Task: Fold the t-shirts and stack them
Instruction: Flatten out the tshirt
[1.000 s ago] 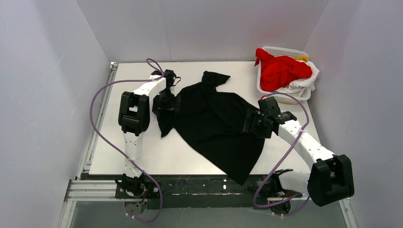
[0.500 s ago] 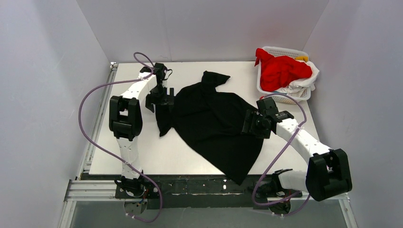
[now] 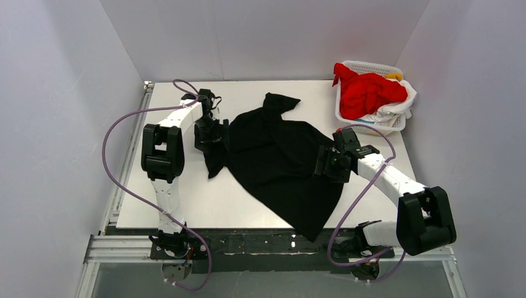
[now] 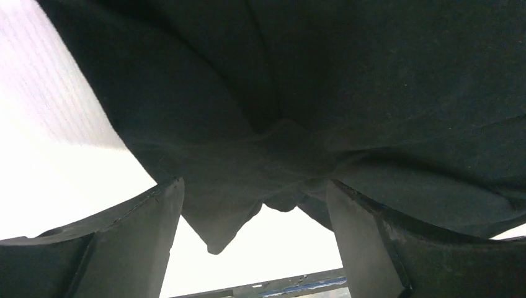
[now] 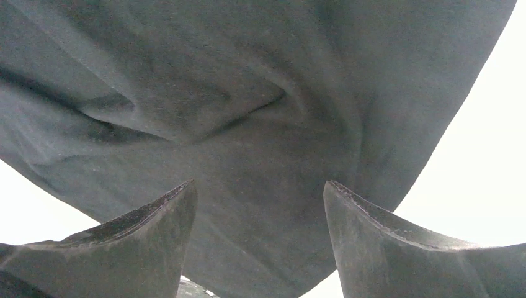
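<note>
Left gripper (image 4: 254,189) edged nearer; it, right gripper (image 5: 257,186) agape on black t-shirt (image 3: 279,158); basket (image 3: 371,64) holds red t-shirt (image 3: 369,93).

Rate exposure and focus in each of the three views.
Top external: evenly lit and sharp, soft shadows, though the black t-shirt reads as a nearly flat dark mass. Left wrist: the table is blown out to white, the shirt dim with faint folds, the left pincer fingers dark. Right wrist: background likewise blown white, cloth greyish with visible creases, the right pincer fingers soft-edged.

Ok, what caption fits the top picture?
Left gripper and right gripper at opposite edges of a black shirt, red shirt in the basket.
</note>
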`<state>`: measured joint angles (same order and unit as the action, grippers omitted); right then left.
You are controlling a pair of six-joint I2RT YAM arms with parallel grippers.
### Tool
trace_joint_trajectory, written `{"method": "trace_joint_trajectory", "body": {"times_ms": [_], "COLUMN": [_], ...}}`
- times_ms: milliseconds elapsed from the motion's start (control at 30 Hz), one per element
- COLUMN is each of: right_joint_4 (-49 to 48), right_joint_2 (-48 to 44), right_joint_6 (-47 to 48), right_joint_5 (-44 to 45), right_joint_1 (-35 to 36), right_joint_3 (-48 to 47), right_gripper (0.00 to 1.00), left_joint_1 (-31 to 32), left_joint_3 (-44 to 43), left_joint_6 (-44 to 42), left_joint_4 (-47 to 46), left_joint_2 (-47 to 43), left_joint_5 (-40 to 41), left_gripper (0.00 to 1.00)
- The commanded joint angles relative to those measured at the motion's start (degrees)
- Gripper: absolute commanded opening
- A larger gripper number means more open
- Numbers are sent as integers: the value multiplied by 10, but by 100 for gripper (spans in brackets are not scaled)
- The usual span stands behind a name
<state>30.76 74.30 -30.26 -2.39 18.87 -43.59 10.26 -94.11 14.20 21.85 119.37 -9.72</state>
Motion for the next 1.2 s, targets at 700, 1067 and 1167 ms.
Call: {"method": "trace_joint_trajectory", "body": {"times_ms": [700,1067,1167], "right_joint_4": [-34,57,76], "right_joint_2": [141,236,270], "right_joint_6": [-17,-12,3], "right_joint_5": [-24,20,21], "right_joint_1": [27,14,-4], "right_joint_3": [-26,-135,-177], "right_gripper": [76,76,76], "left_joint_1": [-1,-100,-143], "left_joint_3": [-23,89,131], "left_joint_6": [19,95,105], "left_joint_4": [87,58,48], "left_joint_2": [-9,-97,-118], "left_joint_5": [126,149,161], "left_gripper": [0,0,0]}}
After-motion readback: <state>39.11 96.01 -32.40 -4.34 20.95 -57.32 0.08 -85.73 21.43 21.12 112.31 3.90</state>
